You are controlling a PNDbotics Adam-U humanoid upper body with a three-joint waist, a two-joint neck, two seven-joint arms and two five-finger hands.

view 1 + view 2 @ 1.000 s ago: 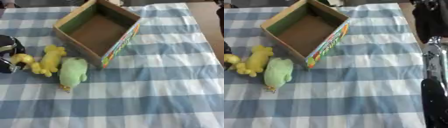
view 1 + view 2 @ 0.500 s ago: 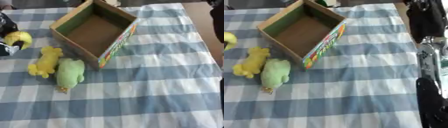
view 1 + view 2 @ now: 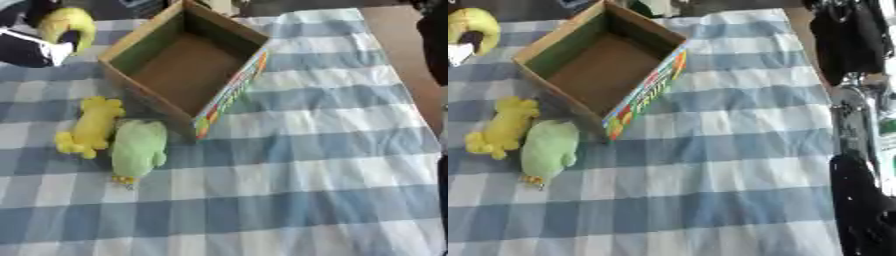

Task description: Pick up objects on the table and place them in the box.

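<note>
The open cardboard box (image 3: 131,50) stands at the far middle of the table, with nothing showing inside. My left hand (image 3: 24,44) is at the far left, raised beside the box and shut on a curved yellow object (image 3: 68,23). A yellow plush toy (image 3: 91,126) and a green plush toy (image 3: 138,148) lie side by side on the checked cloth, just left of the box's near corner. My right hand (image 3: 846,40) shows as a dark shape at the right edge, away from everything.
A blue and white checked cloth (image 3: 297,180) covers the table. The table's right edge (image 3: 411,80) runs close to my right arm (image 3: 859,200), which fills the right edge of the right eye view.
My left hand has lifted the yellow object off the cloth and carried it up and away, to beside the box's far left side. The two plush toys have stayed put.
</note>
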